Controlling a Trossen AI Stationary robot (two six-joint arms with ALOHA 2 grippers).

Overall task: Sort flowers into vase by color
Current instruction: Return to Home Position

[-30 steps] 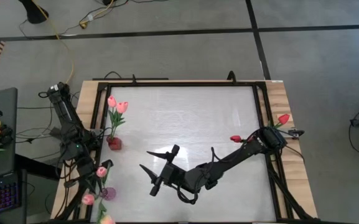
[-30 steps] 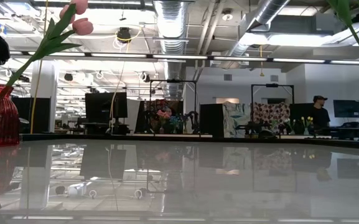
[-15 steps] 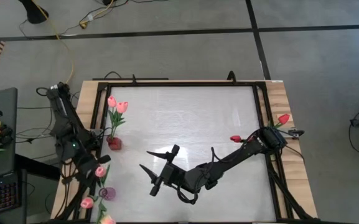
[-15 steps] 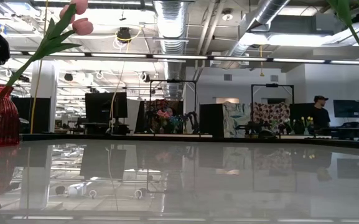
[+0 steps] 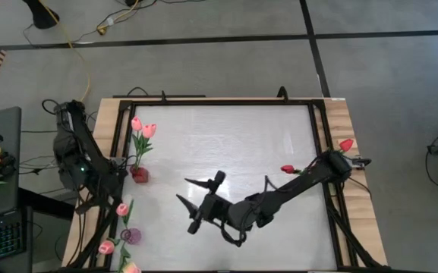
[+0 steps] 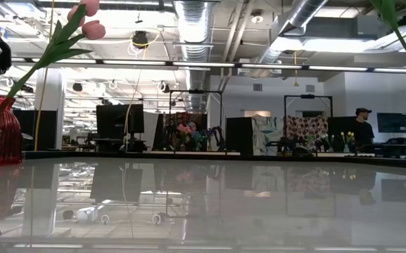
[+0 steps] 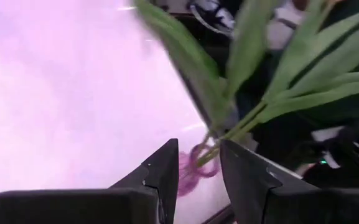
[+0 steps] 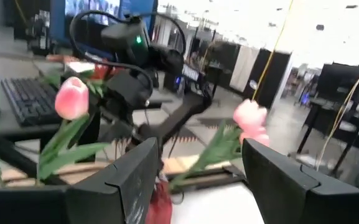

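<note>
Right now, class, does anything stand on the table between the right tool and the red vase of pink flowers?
Nothing visible does. The right tool, open, faces the red vase holding pink flowers across bare white table. The left arm is moving at the table's left edge.

This is looking like an open-plan office-lab: exposed ducts (image 6: 195, 21) and strip lights (image 6: 259, 67) are running overhead, monitors (image 6: 112, 121) are standing in rows, a person (image 6: 361, 126) is standing among partitions (image 6: 305, 130), and cables (image 5: 87, 76) are trailing across the grey floor (image 5: 203, 68).
</note>
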